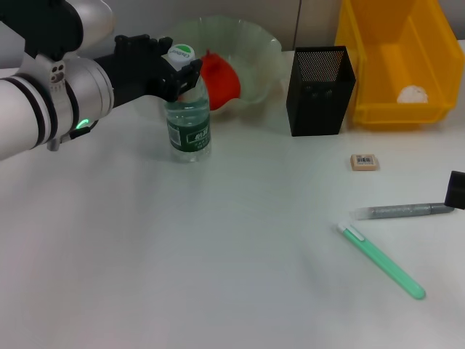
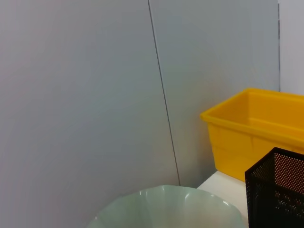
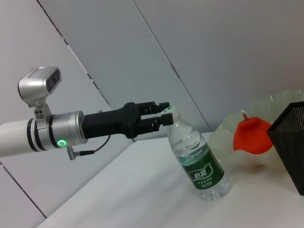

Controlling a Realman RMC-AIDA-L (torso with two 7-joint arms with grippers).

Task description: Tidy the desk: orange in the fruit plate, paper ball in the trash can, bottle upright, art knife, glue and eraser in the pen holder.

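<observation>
About to grip the bottle (image 1: pixel 188 123) near its cap, the left gripper (image 1: pixel 183 75) has its fingers part open around the neck; the bottle stands upright on the desk (image 1: pixel 218 254), just in front of the fruit plate (image 1: pixel 254 43) and to the left of the pen holder (image 1: pixel 320 91). The right gripper (image 1: pixel 455 189) barely shows, well to the right of the pen holder, and I cannot tell how its fingers stand.

The bottle looks light and thin-walled (its clear plastic would likely dent and slip under a hard squeeze), so the stiff neck under the cap is probably the safest hold.

Counting: one orange (image 1: pixel 218 76) in the plate, one paper ball (image 1: pixel 413 94) in the trash can (image 1: pixel 396 54), one eraser (image 1: pixel 363 161) lying right of the pen holder, and nearer than it two long items, a grey pen-like stick (image 1: pixel 403 211) and a green one (image 1: pixel 381 260).
</observation>
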